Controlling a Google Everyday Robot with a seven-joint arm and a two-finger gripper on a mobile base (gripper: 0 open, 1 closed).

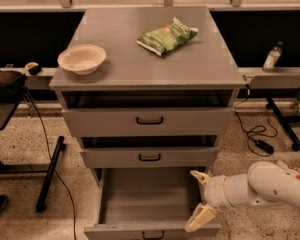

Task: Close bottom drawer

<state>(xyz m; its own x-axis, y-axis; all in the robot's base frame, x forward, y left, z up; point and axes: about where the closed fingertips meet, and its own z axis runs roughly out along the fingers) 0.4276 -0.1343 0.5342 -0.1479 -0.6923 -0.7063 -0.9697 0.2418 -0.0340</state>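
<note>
The bottom drawer (140, 204) is pulled far out of the grey cabinet. Its box is empty, and its front panel with the black handle (153, 233) lies at the lower edge of the view. My gripper (200, 196) comes in from the right on a white arm and sits at the drawer's right front corner. One cream finger (200, 217) rests by the front panel's right end, the other (198, 175) points up over the right wall. The fingers are spread apart and hold nothing.
The middle drawer (149, 157) and top drawer (149, 120) stand slightly out. On the cabinet top are a cream bowl (82, 58) and a green chip bag (166, 36). A black stand leg (49, 174) lies at the left, cables (255, 136) and a bottle (272, 57) at the right.
</note>
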